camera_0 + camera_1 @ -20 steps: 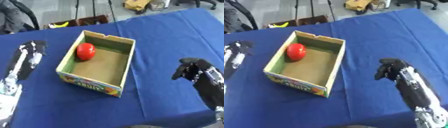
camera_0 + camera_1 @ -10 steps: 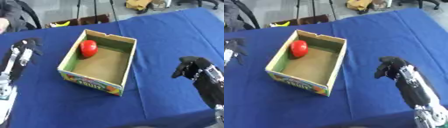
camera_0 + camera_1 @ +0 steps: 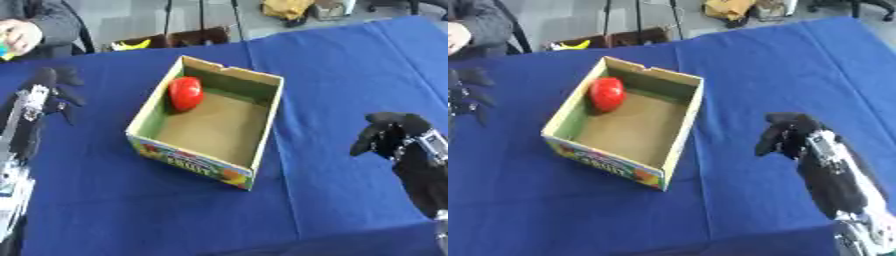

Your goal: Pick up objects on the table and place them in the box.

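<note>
An open cardboard box [image 3: 262,131] with a printed fruit label stands in the middle of the blue table. A red, round fruit-like object [image 3: 185,93] lies inside it against the far left wall. My left hand [image 3: 48,90] hovers at the table's left side, well clear of the box, fingers spread and holding nothing. My right hand [image 3: 391,134] sits to the right of the box near the front edge, fingers curled with nothing in them.
The blue cloth [image 3: 350,65] covers the whole table. Beyond the far edge a person's hand [image 3: 17,36] holds something small at the upper left. A yellow item and a dark crate [image 3: 175,39] lie on the floor behind.
My left hand has moved away from me, toward the far left of the table. The right hand has hardly shifted. The box and the red object stay where they were.
</note>
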Tool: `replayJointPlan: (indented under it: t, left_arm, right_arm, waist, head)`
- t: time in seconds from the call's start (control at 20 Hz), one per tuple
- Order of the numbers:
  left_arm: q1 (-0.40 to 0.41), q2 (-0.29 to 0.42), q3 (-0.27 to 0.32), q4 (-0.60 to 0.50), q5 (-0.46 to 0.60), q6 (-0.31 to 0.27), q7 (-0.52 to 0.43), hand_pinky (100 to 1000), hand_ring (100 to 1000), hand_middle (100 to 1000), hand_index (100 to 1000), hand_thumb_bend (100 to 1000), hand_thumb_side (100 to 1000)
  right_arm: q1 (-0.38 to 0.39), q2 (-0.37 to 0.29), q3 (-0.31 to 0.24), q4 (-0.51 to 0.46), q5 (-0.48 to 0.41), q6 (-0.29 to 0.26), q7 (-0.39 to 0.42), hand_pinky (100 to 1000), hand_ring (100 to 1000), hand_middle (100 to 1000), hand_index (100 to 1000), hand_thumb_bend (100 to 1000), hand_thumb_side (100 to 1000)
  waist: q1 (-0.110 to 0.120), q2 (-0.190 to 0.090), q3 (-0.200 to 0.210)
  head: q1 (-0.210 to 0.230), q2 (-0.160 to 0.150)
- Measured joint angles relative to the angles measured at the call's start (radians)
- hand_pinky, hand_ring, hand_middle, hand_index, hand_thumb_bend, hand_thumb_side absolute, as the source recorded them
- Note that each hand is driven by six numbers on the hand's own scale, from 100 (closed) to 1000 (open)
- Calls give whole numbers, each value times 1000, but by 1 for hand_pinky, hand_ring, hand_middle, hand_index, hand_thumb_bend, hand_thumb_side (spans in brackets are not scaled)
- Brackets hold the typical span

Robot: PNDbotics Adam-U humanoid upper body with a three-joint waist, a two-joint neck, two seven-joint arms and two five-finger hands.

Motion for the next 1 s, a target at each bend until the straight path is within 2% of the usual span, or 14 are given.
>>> replayJointPlan:
  t: [0.3,0.65,1.0]
  left_arm:
    - [-1,0,17,-16,92,9,-22,306,522,634,800,264,1000]
    - [-2,0,35,-29,186,22,-46,307,522,632,798,269,1000]
    - [-2,0,39,-31,201,25,-58,308,521,632,798,268,1000]
  right_arm:
    - [0,0,-1,0,5,-2,-6,573,560,540,744,100,799]
    - [-2,0,-5,0,5,-5,-8,573,561,542,743,100,776]
    - [-6,-3,-6,0,5,-8,-7,572,561,542,743,100,754]
  waist:
    - [-7,4,34]
    - [-11,10,36]
    - [-12,10,38]
  head:
    - [14,0]
    - [43,0]
    - [59,0]
